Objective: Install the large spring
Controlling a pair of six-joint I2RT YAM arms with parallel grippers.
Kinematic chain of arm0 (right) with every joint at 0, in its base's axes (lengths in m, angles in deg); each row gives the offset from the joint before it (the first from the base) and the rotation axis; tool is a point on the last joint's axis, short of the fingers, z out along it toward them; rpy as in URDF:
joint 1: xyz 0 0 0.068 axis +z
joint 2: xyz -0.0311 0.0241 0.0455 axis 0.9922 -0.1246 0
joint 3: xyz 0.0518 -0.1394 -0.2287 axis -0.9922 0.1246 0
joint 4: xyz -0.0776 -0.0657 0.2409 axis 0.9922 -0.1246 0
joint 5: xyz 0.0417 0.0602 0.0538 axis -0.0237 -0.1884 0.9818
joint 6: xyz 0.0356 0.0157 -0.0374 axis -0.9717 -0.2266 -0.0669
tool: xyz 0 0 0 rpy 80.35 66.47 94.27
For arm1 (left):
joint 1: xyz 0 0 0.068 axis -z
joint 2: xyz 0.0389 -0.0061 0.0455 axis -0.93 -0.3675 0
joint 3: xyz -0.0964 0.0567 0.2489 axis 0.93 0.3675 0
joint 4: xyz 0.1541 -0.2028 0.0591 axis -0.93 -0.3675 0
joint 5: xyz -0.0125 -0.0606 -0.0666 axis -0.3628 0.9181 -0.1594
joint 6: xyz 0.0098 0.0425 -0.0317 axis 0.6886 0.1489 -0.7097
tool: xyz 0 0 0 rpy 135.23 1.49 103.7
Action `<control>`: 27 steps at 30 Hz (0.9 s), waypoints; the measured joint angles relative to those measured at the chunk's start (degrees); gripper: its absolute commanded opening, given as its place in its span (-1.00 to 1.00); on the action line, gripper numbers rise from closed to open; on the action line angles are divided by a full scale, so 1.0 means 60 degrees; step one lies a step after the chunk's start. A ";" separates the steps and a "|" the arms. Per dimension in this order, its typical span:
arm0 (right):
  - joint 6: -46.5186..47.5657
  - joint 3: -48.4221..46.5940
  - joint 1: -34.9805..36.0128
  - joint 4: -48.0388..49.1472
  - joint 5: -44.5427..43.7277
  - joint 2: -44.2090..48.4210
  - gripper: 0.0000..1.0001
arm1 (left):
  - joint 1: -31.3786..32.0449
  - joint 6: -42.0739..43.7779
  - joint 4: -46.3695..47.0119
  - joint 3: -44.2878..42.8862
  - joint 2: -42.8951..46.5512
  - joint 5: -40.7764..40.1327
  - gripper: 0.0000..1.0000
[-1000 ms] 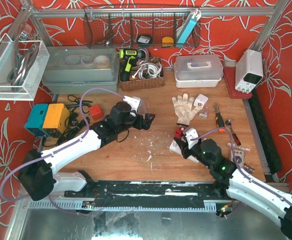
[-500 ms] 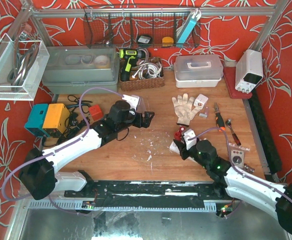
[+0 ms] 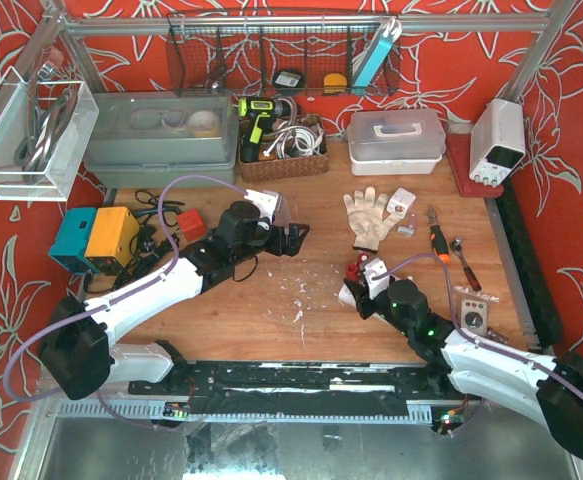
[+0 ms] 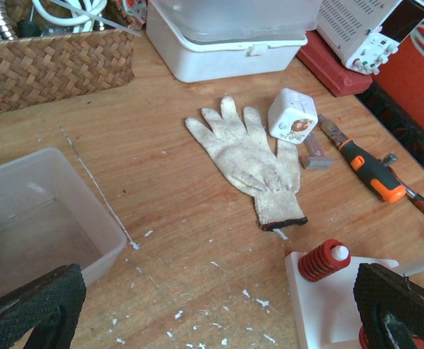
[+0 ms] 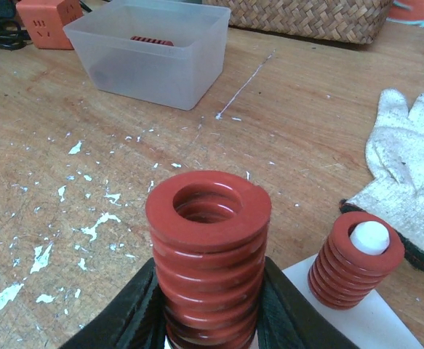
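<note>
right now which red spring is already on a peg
The small spring, seated over the white peg. The large spring is in the right gripper; a third spring lies in the tub.

The white-and-black left arm (image 3: 141, 295) reached diagonally from its base at the near-left corner toward the middle, wrist held about level. Its black two-finger left gripper (image 3: 297, 238) pointed right and gaped wide, with nothing between the ribbed pads (image 4: 30, 309). Over on the other side, the white-and-black right arm (image 3: 491, 365) lay low, stretched forward and to the left. Its black right gripper (image 3: 363, 290) was closed partway, fingers (image 5: 128, 320) pressing both flanks of the upright large red coil spring (image 5: 208, 218).
</note>
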 measured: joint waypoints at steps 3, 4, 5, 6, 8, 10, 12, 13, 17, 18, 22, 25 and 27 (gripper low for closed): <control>-0.0055 -0.0004 0.0000 0.0244 -0.0069 -0.0299 -1.00 | 0.0000 -0.0033 0.0051 0.0029 0.0000 0.0000 1.00; -0.0084 -0.0004 0.0000 0.0277 -0.0106 -0.0397 -1.00 | 0.0000 -0.0047 0.0055 0.0029 0.0000 0.0000 0.99; -0.0124 0.0004 0.0000 0.0262 -0.0135 -0.0525 -1.00 | 0.0000 -0.0066 0.0058 0.0029 0.0000 0.0000 0.99; -0.0182 0.0018 0.0000 0.0259 -0.0182 -0.0656 -1.00 | 0.0000 -0.0069 0.0066 0.0029 0.0000 0.0004 1.00; -0.0302 0.0040 0.0000 0.0437 -0.0277 -0.0856 -1.00 | -0.0007 -0.0076 0.0102 0.0036 0.0000 0.0000 1.00; -0.0379 0.0044 0.0000 0.0521 -0.0357 -0.0911 -0.95 | -0.0015 -0.0087 0.0131 0.0044 0.0004 0.0004 1.00; -0.0433 0.0055 0.0000 0.0535 -0.0448 -0.0911 -0.78 | -0.0025 -0.0087 0.0138 0.0044 0.0004 0.0000 0.99; -0.0466 0.0062 0.0004 0.0554 -0.0525 -0.0914 -0.69 | -0.0040 -0.0091 0.0149 0.0047 0.0004 0.0004 1.00; -0.0601 0.0076 0.0004 0.0754 -0.0780 -0.1096 -0.20 | -0.0062 -0.0091 0.0211 0.0091 0.0004 0.0000 1.00; -0.0634 0.0073 0.0004 0.0794 -0.0827 -0.1147 -0.10 | -0.0062 -0.0095 0.0237 0.0120 0.0004 0.0000 1.00; -0.0710 0.0058 0.0004 0.0605 -0.1078 -0.1290 0.10 | -0.0066 -0.0095 0.0270 0.0204 0.0004 -0.0015 1.00; -0.0696 0.0058 0.0004 0.0372 -0.1224 -0.1115 0.15 | -0.0080 -0.0095 0.0277 0.0204 0.0004 -0.0047 1.00; -0.0656 0.0047 0.0000 0.0233 -0.1264 -0.0860 0.17 | -0.0109 -0.0095 0.0277 0.0204 0.0004 -0.0109 1.00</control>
